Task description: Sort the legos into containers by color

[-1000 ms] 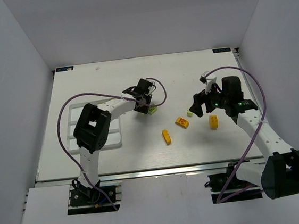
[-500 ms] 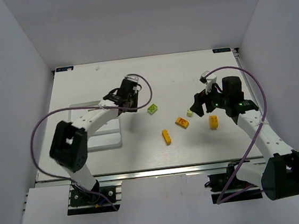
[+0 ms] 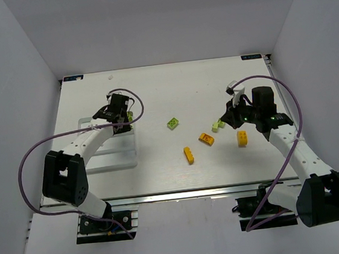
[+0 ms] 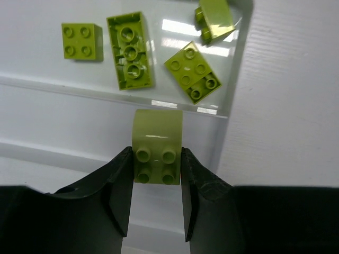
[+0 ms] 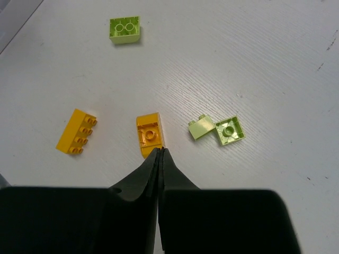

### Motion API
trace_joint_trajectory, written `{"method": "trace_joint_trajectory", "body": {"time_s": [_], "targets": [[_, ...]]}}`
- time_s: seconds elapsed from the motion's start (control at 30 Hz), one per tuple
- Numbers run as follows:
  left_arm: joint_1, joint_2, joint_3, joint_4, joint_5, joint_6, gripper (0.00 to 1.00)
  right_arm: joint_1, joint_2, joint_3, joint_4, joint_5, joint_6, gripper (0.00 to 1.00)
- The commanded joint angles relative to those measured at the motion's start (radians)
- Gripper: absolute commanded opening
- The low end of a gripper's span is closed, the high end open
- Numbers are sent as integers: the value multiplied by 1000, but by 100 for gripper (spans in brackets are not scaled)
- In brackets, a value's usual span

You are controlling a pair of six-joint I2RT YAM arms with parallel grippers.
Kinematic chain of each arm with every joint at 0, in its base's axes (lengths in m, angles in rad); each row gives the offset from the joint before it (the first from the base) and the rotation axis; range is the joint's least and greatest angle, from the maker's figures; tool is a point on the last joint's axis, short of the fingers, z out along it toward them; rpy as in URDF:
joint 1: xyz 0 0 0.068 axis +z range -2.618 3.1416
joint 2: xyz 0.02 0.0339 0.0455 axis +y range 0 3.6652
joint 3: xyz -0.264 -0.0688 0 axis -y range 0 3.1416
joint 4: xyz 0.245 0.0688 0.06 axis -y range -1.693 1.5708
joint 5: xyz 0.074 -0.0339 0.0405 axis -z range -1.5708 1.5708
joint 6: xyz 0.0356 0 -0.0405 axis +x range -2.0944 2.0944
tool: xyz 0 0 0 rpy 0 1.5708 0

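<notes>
My left gripper [image 3: 119, 111] hangs over the far end of the white tray [image 3: 131, 156] and is shut on a lime green lego [image 4: 157, 153], studs facing the wrist camera. In the compartment just beyond it lie several green legos [image 4: 130, 50]. My right gripper [image 5: 160, 151] is shut with nothing between its fingers, its tips high above the table, short of an upturned orange lego [image 5: 150, 135]. On the table lie another orange lego [image 5: 77, 131], two small green ones [image 5: 229, 130] side by side, and a green one [image 5: 125, 28] farther off.
In the top view the loose bricks sit between the arms: three green [image 3: 173, 123] and three orange [image 3: 242, 138]. The right arm's cable [image 3: 287, 90] loops over the table's right side.
The left arm has swung left from the table's middle to above the tray, still gripping its green brick. The right gripper's jaws have gone from open to shut, in place.
</notes>
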Motion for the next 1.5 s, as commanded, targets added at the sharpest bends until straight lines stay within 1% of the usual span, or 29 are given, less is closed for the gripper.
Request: {"method": "trace_joint_trajectory", "body": {"time_s": [0.0,0.07,0.1,0.13,0.17,0.2,0.23,0.27,0.3,0.33,0.37,0.4,0.43,0.5,0.6,0.63,0.8,0.87,0.9,0.93,0.97,1.0,1.03,1.07,1.2,1.23,1.3,1.33,1.47], "targets": [[21,5,-17,-19,-1,-21,0,11,-20,10,24,-20,-1,0],[34,23,-29,-13,9,-27,0,8,-19,10,23,-20,-1,1],[46,28,-32,-12,17,-27,3,8,-17,10,23,-21,-1,4],[46,36,-37,-10,23,-27,6,8,-16,10,24,-21,-1,13],[46,40,-40,-6,35,-27,10,11,-16,10,21,-21,-3,19],[46,43,-44,-1,43,-26,16,8,-13,12,21,-21,-3,25],[55,51,-45,-1,48,-27,20,8,-10,13,21,-20,-4,37],[55,54,-45,-1,54,-26,25,8,-8,15,20,-21,-6,41],[55,57,-46,-1,55,-26,25,8,-2,15,18,-24,-9,44],[55,59,-49,-1,60,-27,30,11,1,16,13,-24,-12,52],[55,60,-46,2,61,-26,34,14,4,18,9,-30,-19,56],[55,60,-46,2,68,-24,41,14,12,21,9,-32,-21,59],[55,62,-42,1,71,-24,54,14,15,21,1,-35,-24,65],[55,59,-38,1,74,-24,64,20,23,21,-3,-43,-33,72],[55,43,-35,-1,80,-24,77,35,29,18,-3,-69,-46,74],[55,37,-35,1,87,-23,77,39,29,16,-5,-73,-46,78],[41,-26,-18,-15,114,-17,78,66,32,10,18,-47,-61,79],[31,-119,-52,40,176,-11,73,85,41,-2,38,-1,-70,84],[30,-163,-77,75,225,-1,55,97,50,-2,49,11,-82,85],[30,-252,-110,123,335,3,43,109,65,0,49,43,-101,85],[30,-294,-173,207,371,2,31,121,96,12,49,64,-107,85],[30,-328,-198,238,417,3,17,132,111,19,43,81,-116,85],[30,-380,-216,288,454,6,15,140,133,30,39,118,-130,86],[30,-397,-235,304,515,17,16,140,170,58,36,135,-134,86],[30,-437,-281,332,595,61,47,141,254,140,4,174,-164,86],[30,-451,-281,329,600,69,60,134,283,160,-17,157,-190,86],[30,-470,-282,327,615,97,67,134,311,209,-40,148,-216,85],[30,-512,-290,326,605,109,73,140,341,245,-72,117,-272,83],[30,-569,-313,330,609,106,76,143,374,282,-92,53,-335,81]]}}
